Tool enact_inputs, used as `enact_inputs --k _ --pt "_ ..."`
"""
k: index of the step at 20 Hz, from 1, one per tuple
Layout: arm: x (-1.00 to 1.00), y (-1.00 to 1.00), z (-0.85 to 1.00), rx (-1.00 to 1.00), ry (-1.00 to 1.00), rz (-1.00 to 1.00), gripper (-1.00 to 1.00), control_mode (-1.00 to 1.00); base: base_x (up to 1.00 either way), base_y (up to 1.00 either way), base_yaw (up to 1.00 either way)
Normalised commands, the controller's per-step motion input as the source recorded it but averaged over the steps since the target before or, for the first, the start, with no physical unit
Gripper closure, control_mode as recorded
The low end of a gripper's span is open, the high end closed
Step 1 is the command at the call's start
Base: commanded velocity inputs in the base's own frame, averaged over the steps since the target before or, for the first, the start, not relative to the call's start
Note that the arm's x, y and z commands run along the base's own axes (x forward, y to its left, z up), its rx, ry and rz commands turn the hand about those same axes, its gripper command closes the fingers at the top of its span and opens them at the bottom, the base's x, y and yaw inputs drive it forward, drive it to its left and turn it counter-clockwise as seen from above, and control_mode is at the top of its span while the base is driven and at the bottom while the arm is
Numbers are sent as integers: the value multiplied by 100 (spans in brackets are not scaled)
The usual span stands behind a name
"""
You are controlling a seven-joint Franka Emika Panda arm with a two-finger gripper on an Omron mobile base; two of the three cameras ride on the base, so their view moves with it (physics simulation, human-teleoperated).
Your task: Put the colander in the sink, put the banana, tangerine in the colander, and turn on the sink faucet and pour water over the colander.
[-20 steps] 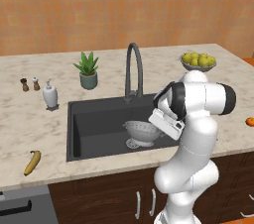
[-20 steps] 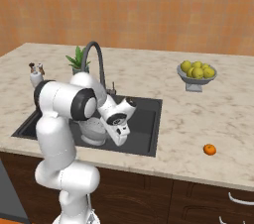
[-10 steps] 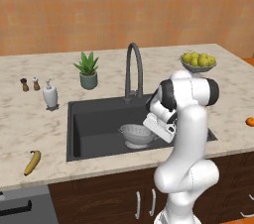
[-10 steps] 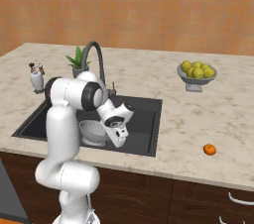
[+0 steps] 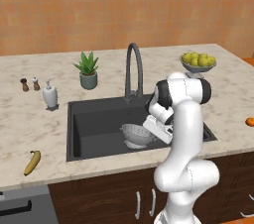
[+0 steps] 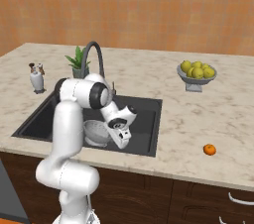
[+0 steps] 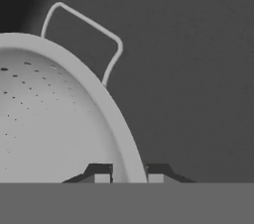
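One silver colander, dotted with tiny holes, sits in the sink; the pincer clamps its rolled rim.

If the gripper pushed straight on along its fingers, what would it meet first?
The colander. Its rim runs between the two fingertips of the gripper, so going straight on would drive further onto that rim and bowl wall. Beyond lies the dark floor of the sink, though depth is hard to judge.
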Motion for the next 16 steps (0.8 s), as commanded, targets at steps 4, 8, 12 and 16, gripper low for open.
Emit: enact_inputs --k 4,8,12,16 --pt "2 0 -30 0 -5 0 100 -100 0 0 0" --pt "-2 13 -17 0 -5 0 100 -100 0 0 0" --pt "-1 28 0 0 -2 0 -100 -100 0 0 0" --pt "-20 -3 31 1 -7 0 -100 -100 0 0 0"
